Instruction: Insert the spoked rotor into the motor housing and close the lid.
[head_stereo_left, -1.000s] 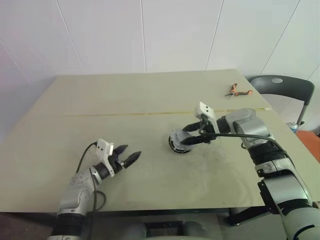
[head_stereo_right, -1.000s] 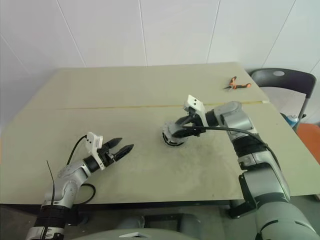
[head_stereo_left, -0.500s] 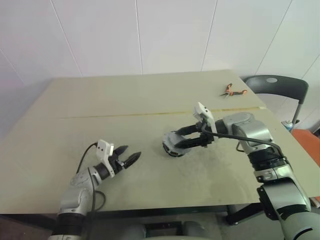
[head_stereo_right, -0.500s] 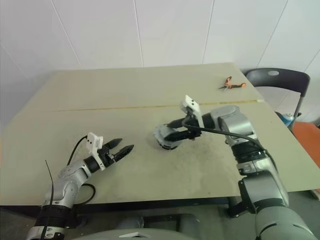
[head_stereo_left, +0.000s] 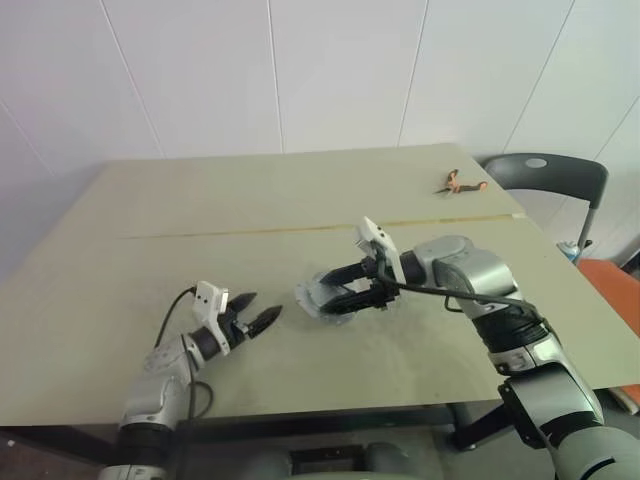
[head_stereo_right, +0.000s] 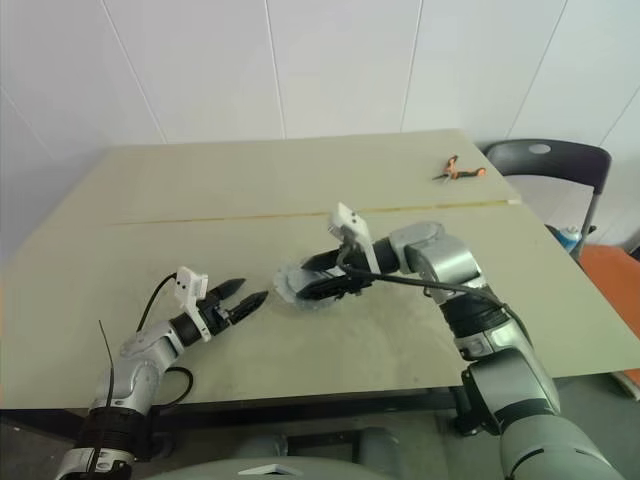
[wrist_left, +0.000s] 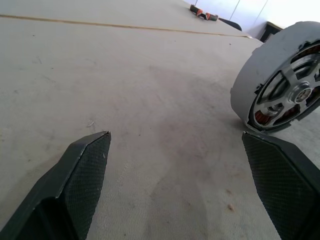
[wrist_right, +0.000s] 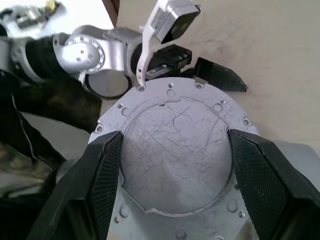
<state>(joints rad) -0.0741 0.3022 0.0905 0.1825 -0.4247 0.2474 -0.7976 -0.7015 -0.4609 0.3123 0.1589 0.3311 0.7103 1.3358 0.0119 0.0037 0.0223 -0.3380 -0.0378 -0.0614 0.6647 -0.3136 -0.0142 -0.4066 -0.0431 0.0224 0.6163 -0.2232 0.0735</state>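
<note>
Motor housing clamped in right end effector, tilted; left end effector wide, apart.

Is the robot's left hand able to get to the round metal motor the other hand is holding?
Probably yes. The left hand is open and pointing toward the motor, with only bare table between them. The right hand holds it from the far side.

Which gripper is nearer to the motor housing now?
Right. The right gripper grips the motor housing by its sides, tilted off the table. The open left gripper is beside it, apart.
</note>
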